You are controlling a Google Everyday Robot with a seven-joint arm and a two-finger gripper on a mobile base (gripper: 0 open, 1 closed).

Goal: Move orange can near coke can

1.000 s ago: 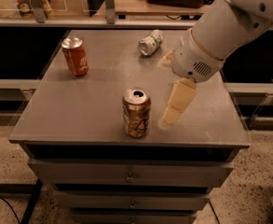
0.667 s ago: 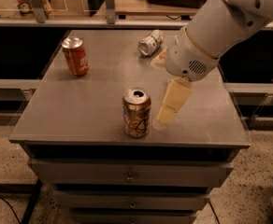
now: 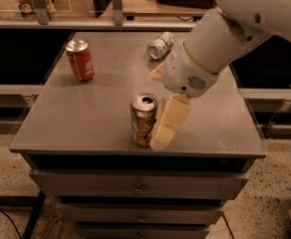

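The orange can (image 3: 143,119), golden-tan with cream markings and a silver top, stands upright near the table's front edge. The coke can (image 3: 80,59), red-orange with a silver top, stands upright at the back left of the table. My gripper (image 3: 155,111) hangs from the white arm just right of the orange can and is open. One cream finger (image 3: 169,122) sits right beside the can's right side. The other finger (image 3: 156,73) shows farther back, mostly hidden by the wrist. Nothing is held.
A silver-green can (image 3: 160,45) lies on its side at the back of the grey table (image 3: 85,118). The table has drawers below. A shelf with clutter runs behind the table. The big white arm (image 3: 220,39) covers the table's right part.
My arm and gripper have moved left, closing the gap to the orange can. The cans have not moved.
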